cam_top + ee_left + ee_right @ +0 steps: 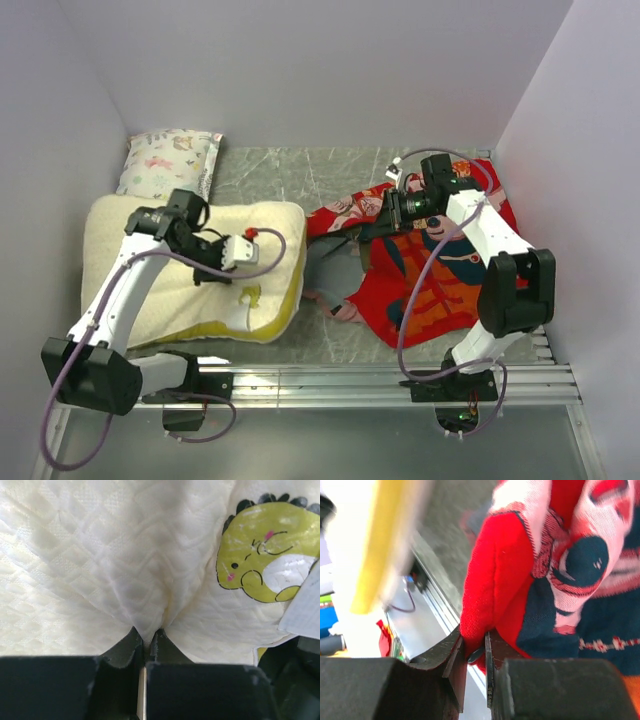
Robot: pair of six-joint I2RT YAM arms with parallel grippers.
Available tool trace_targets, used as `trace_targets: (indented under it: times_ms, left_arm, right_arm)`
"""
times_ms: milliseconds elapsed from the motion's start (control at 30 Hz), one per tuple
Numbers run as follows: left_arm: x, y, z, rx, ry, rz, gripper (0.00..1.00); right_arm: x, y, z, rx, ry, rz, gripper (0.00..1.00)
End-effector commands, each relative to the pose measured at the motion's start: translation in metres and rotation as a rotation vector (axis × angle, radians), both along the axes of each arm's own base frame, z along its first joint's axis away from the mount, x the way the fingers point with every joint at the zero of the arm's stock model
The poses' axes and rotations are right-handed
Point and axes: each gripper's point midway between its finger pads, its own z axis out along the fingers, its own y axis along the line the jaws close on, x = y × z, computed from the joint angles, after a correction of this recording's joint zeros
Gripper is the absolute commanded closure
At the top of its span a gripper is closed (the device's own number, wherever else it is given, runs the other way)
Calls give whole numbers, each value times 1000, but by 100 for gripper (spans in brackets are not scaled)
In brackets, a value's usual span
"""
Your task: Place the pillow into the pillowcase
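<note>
Pillow (pixel 100 240) lies wholly outside the case, under the left gripper (pixel 147 636), whose jaws are pressed together on a fold of its quilted cover. Pillowcase (pixel 450 290) sits crumpled beneath the right gripper (pixel 475 647), which pinches its red edge. Insertion is not yet begun.

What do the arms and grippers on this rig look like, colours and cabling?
The left arm and right arm both have white links with black joint housings and black bases. A lilac cable loops loosely along each arm. The left gripper and right gripper have black, angular fingers, lightly scuffed at the edges.
</note>
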Motion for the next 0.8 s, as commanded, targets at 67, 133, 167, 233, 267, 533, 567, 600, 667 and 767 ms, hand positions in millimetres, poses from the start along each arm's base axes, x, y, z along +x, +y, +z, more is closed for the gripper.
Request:
trace_targets:
  times_ms: [67,133,167,233,267,533,567,600,667,767]
  left_arm:
    - [-44,-63,24,-192,42,-167,100]
    - [-54,-79,26,-206,70,-212,100]
    - [-57,-85,26,-213,78,-233,100]
    - [-70,-98,23,-217,117,-284,100]
    - [-73,-103,22,-219,124,-298,100]
    - [-82,-151,-5,-211,158,-354,100]
    - [-78,-155,-8,-210,170,-340,100]
    - [-71,-160,-5,-213,164,-326,100]
    - [-55,-171,-5,-226,182,-300,100]
    - [-33,-179,-1,-263,198,-269,100]
  right_arm:
    - [6,14,66,154,-181,-15,100]
    - [3,14,73,158,-194,-11,100]
    - [3,13,75,153,-200,-13,100]
    - [-1,14,76,155,-202,-5,100]
    - [-2,14,77,158,-199,-1,100]
    - [-16,19,85,186,-206,53,100]
    - [-21,20,85,188,-204,67,100]
    - [-25,20,85,187,-224,96,100]
    - [-38,19,77,160,-221,149,100]
    - [-58,16,61,99,-186,202,100]
